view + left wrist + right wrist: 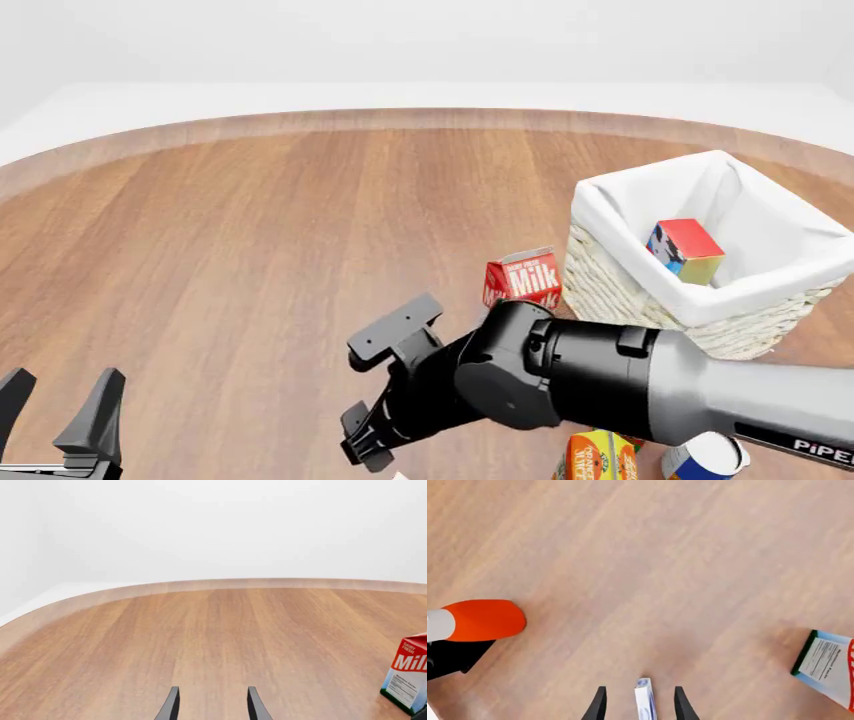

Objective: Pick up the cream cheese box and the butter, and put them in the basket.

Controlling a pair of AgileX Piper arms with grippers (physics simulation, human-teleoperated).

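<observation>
Red butter carton: butter (686,250) sits tilted inside the basket (774,280), near the table's right edge.
Cream cheese box: thin white-blue box (644,703) lies between the right gripper (639,706) fingers, long axis along them, at the table's near edge.
Right gripper: spread, straddling it, not pinching.
Left gripper (212,706): spread, empty, farther off.

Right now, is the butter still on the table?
No, in the front view the butter already lies inside the basket, against its white liner.
</observation>
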